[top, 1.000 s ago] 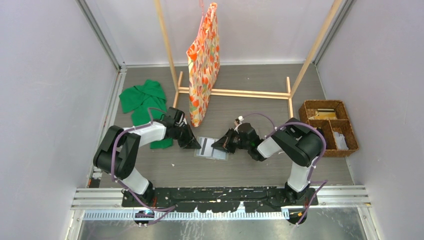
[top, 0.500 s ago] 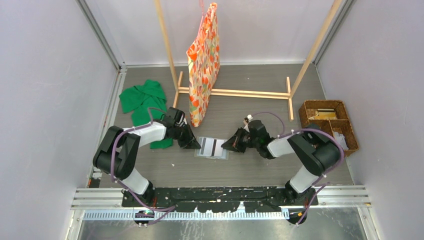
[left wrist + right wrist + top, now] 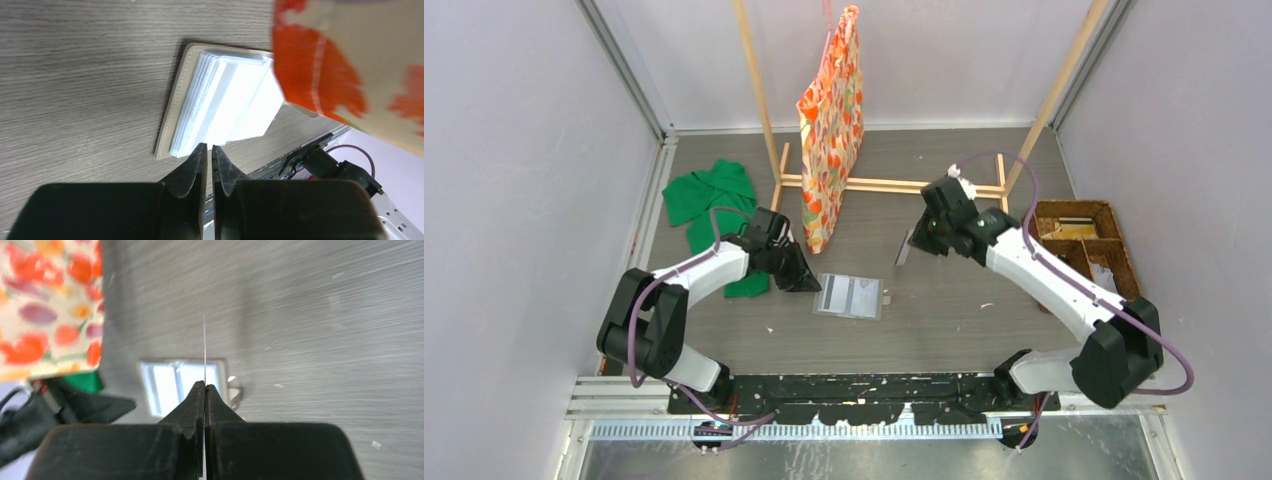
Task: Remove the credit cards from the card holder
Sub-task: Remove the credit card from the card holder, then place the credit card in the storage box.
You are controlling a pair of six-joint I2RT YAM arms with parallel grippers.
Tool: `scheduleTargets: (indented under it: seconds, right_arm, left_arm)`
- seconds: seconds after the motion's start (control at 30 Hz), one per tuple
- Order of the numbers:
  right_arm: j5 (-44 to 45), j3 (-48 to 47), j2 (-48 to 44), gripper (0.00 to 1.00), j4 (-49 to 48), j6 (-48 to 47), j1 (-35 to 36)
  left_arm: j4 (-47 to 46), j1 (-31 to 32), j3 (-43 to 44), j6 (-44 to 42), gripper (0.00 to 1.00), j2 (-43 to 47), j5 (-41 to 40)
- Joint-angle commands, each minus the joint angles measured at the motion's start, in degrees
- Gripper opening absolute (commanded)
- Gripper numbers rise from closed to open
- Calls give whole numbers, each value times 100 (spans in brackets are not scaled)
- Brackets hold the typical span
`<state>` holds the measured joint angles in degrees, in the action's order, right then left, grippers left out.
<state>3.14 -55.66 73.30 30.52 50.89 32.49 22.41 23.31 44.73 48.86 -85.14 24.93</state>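
Note:
The grey card holder (image 3: 849, 296) lies open and flat on the table, its pale pocket panels up and a dark band down its middle. It also shows in the left wrist view (image 3: 220, 100) and the right wrist view (image 3: 182, 380). My left gripper (image 3: 814, 285) is shut and empty, its tips (image 3: 206, 148) at the holder's left edge. My right gripper (image 3: 914, 240) is raised behind and to the right of the holder. It is shut on a thin card (image 3: 903, 250), which shows edge-on as a fine line (image 3: 204, 347) in the right wrist view.
An orange floral bag (image 3: 832, 120) hangs from a wooden rack (image 3: 894, 185) behind the holder. A green cloth (image 3: 709, 200) lies at the left. A brown wicker basket (image 3: 1084, 250) with several items stands at the right. A small pale closing tab sticks out at the holder's right edge.
My right gripper has lifted away from the holder's right side, up and to the back right, with a card in it. My left gripper stays at the holder's left edge.

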Motion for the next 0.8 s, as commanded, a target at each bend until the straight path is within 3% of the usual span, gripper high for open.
scheduleTargets:
  seconds: [0.0, 0.07, 0.23, 0.43, 0.77]
  right_arm:
    - [2789, -1668, 778, 1, 3300, -66, 250]
    - [4184, -2389, 1178, 1, 4080, 66, 395]
    - [5959, -3328, 1726, 1, 5148, 256, 318]
    - [6809, -3253, 1877, 0, 5324, 23, -15]
    - [7594, -2444, 1318, 1, 4946, -544, -1309]
  left_arm:
    - [214, 16, 291, -164, 10, 224, -57]
    - [257, 16, 320, -190, 10, 208, -48]
    - [520, 16, 505, -323, 10, 129, -7]
    - [599, 16, 571, -347, 10, 96, -55]
    - [577, 16, 585, -307, 10, 100, -32]
